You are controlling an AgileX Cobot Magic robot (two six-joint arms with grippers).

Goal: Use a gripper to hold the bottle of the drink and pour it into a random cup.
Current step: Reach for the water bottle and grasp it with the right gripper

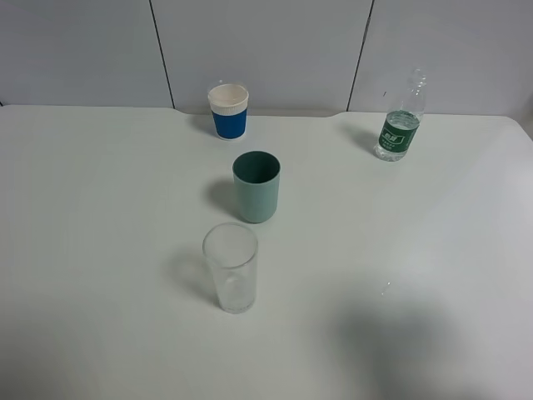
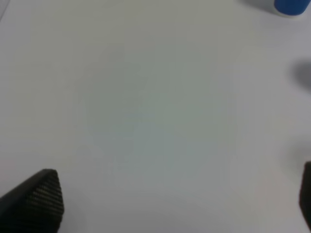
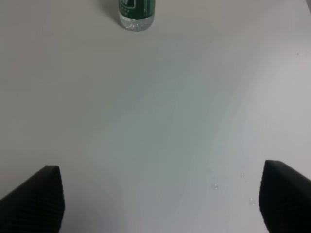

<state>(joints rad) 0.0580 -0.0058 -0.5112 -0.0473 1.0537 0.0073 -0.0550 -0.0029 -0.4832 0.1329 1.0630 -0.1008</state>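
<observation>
Right gripper [image 3: 163, 172]: jaws spread wide, nothing between them, only bare white table [image 3: 160, 107] underneath. Both textured black fingertips [image 3: 46, 187] show at the edge of the right wrist view. A few small water droplets [image 3: 242, 175] lie on the table close to one fingertip. The drink bottle [image 3: 136, 12] stands straight ahead of this gripper, well apart from it, and only its lower part with the dark green label shows in that view.

Left gripper [image 2: 178, 177]: also spread wide and empty, over bare table. One fingertip [image 2: 43, 194] is clear and the other is just a sliver at the frame edge. The blue base of the paper cup [image 2: 291, 6] pokes into a corner of that view, well apart from the jaws.

Neither gripper shows in the high view.

In the high view, the bottle [image 1: 400, 125] is upright at the far right of the table [image 1: 100, 250], near the grey wall [image 1: 266, 50], clear plastic with a green label and some liquid in it.

The teal cup [image 1: 256, 187] is upright around mid-table, open and dark inside, well apart from the bottle.

The blue-and-white paper cup [image 1: 229, 111] stands farther back, near the wall.

The clear glass tumbler [image 1: 231, 268] stands nearer, slightly left of the teal cup.

The three cups form a rough far-to-near line, none touching.
</observation>
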